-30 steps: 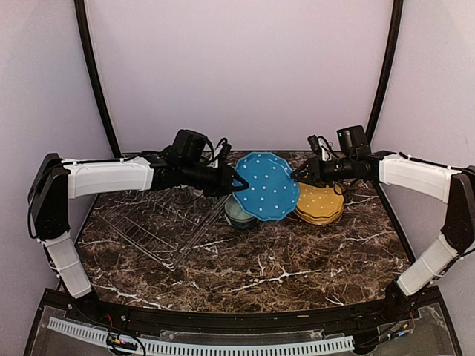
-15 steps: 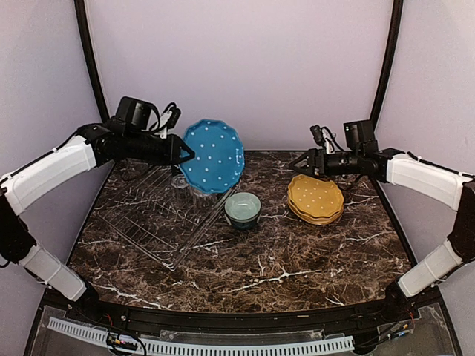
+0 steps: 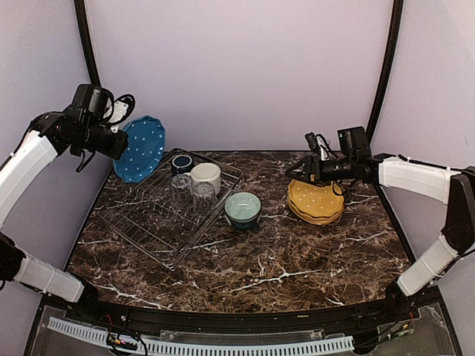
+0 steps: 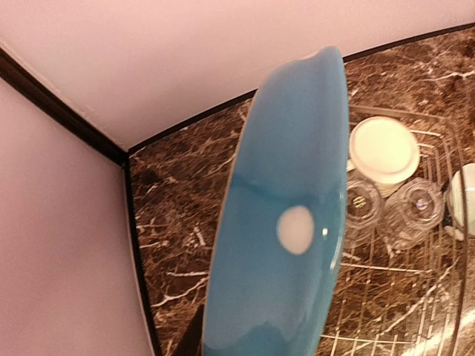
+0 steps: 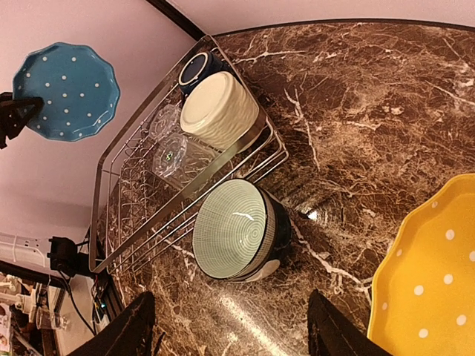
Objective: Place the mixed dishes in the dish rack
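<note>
My left gripper [image 3: 121, 147] is shut on the rim of the blue dotted plate [image 3: 142, 148], holding it on edge in the air past the far-left corner of the dish rack [image 3: 141, 226]. The plate fills the left wrist view [image 4: 286, 222], with one dark finger [image 4: 191, 335] beside it. In the rack stand a dark blue mug [image 3: 182, 162], a cream mug [image 3: 206, 176] and two clear ribbed glasses [image 3: 182, 190]. The pale-teal bowl [image 3: 243, 209] sits right of the rack. My right gripper [image 3: 298, 170] is open and empty above the mustard-yellow plates [image 3: 318, 202]. No cream leaf-patterned plate shows.
The rack [image 5: 119, 193] lies at an angle on the marble table's left half. The side wall is close behind the held plate. The bowl [image 5: 234, 230] sits between the rack and the yellow plate stack [image 5: 430, 282].
My left arm has swung the blue dotted plate from over the bowl to the far left, up beside the wall. The right gripper has let go of it and stays near the yellow plates.
</note>
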Robot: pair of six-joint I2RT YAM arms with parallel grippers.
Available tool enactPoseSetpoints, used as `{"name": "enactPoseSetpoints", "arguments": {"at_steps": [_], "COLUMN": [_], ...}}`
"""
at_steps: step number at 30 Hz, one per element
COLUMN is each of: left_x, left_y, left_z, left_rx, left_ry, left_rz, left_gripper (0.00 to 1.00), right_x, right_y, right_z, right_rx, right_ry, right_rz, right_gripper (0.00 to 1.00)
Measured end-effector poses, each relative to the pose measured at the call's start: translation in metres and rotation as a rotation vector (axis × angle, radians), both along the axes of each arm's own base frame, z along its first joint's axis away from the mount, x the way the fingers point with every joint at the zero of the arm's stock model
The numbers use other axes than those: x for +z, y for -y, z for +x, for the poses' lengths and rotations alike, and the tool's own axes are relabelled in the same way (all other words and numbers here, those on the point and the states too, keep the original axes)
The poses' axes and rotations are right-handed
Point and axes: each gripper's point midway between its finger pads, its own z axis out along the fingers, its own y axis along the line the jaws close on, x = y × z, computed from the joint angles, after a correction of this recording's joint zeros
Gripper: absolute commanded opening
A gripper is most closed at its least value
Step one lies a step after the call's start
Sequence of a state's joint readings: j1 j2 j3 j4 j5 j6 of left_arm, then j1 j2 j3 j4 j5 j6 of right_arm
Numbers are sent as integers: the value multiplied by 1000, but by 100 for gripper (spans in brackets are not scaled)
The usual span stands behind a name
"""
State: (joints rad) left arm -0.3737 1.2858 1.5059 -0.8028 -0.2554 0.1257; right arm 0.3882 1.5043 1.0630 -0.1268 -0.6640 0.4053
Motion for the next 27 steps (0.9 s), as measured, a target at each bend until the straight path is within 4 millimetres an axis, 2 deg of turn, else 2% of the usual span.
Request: {"name": "enactPoseSetpoints", "arguments": {"at_steps": [4,9,18,27], "left_x": [-10,-22,-35,-71], "left_y": [-27,-40,-53,-54], "left_z": [0,-2,-3,-1], "left_rx": [48,53,66,59], "left_ry": [-19,-46,-93,-193], "left_rz": [131,216,249,278], "left_gripper": [1,1,1,1], "right_x": [-6,-6,-10,-10], "right_y": [-1,-2,-4,-5], "right_z": [-1,-1,0,-1], "right_rx": [9,14,28,34], "right_ry": [-15,-10,-16,-18], "right_rz": [0,1,6,10], "right_gripper": [67,67,67,67]}}
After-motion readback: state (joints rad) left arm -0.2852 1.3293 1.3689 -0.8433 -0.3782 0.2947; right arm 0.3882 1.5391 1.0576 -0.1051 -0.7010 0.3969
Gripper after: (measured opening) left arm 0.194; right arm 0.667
